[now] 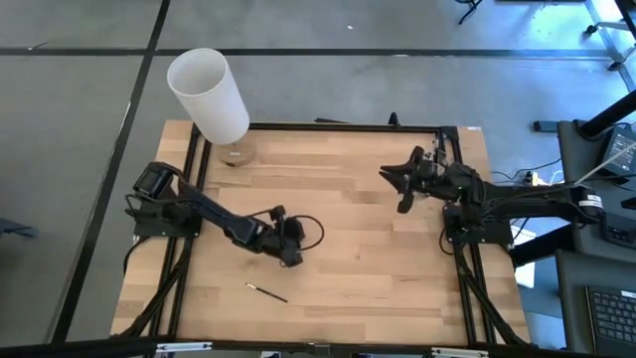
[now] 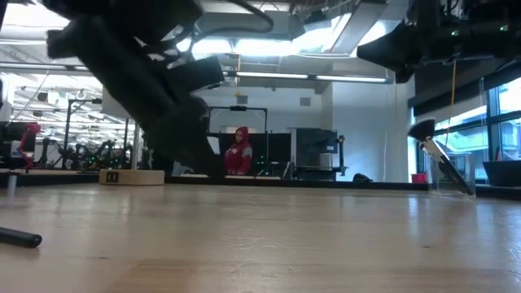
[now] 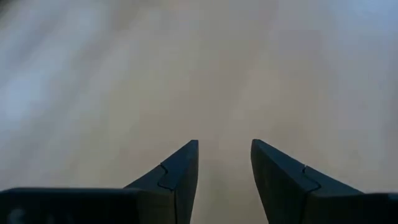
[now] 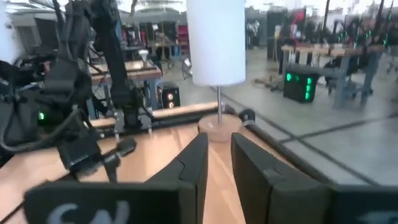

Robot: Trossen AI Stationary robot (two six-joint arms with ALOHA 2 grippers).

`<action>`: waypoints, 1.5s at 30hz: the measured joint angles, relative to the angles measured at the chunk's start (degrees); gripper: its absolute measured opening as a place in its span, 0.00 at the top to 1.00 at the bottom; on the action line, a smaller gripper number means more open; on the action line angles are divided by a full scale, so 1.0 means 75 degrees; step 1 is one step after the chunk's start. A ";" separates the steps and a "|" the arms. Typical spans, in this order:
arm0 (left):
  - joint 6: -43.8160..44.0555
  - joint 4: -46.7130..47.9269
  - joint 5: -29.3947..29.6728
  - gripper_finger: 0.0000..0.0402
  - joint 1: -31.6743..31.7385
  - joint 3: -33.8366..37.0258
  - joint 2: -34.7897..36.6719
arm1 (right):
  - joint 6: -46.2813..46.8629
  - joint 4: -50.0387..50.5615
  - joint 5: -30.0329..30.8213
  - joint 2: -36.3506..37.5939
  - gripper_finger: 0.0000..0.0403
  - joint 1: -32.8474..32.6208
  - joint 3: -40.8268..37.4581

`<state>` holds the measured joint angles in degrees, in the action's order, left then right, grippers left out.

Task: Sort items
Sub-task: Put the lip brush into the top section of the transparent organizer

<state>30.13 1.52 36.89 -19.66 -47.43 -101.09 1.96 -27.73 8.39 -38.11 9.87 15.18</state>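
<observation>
One slim dark makeup brush (image 1: 267, 291) lies flat on the wooden counter (image 1: 378, 268), toward six o'clock from the middle in the high view, its length running from ten o'clock to four o'clock. No other brushes can be made out. In the low view its dark end (image 2: 19, 237) shows at the far left, flat on the wood.

The left claw (image 1: 290, 255) is low over the counter's middle, at about one o'clock from the brush and near it but not touching. Its wrist view shows both fingers (image 3: 180, 171) parted over bare wood with nothing between them, and the brush is outside that view.

The step in hand looks like the reach for this brush. To do it well, the left claw should travel toward seven o'clock until the brush sits centred between the fingers. The wrist should turn so the fingers close across the handle, not along it. A thin handle lying flat is likely to roll or skid, so the fingertips should come right down to the wood before closing.

The right claw (image 1: 405, 182) waits above the counter at about two o'clock, fingers slightly apart and empty. The white lamp (image 1: 211, 97) stands at the eleven o'clock corner, clear of the reach.
</observation>
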 joint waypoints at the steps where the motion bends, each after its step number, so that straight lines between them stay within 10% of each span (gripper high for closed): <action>1: -0.0099 0.0101 -0.0440 0.64 0.0059 -0.0012 0.0108 | 0.0165 0.0008 -0.0001 -0.0083 0.82 0.0000 0.0000; 12: 0.0207 0.3028 -0.4537 0.64 -0.0100 -0.0641 0.1161 | 0.0075 -0.1027 0.0013 -0.0914 0.82 0.0000 0.0000; 28: 0.1882 0.3391 -0.4855 0.64 -0.2130 -0.0502 0.1118 | -0.0161 -0.1727 0.0144 -0.0889 0.82 0.0006 0.0000; 45: 0.0476 0.3274 -0.3994 0.64 -0.2639 -0.0499 0.0956 | -0.0065 -0.1870 0.0141 -0.1345 0.82 0.0003 0.0000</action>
<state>33.70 26.08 6.93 -39.45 -51.18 -93.92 1.48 -41.76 9.45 -48.20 9.89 15.18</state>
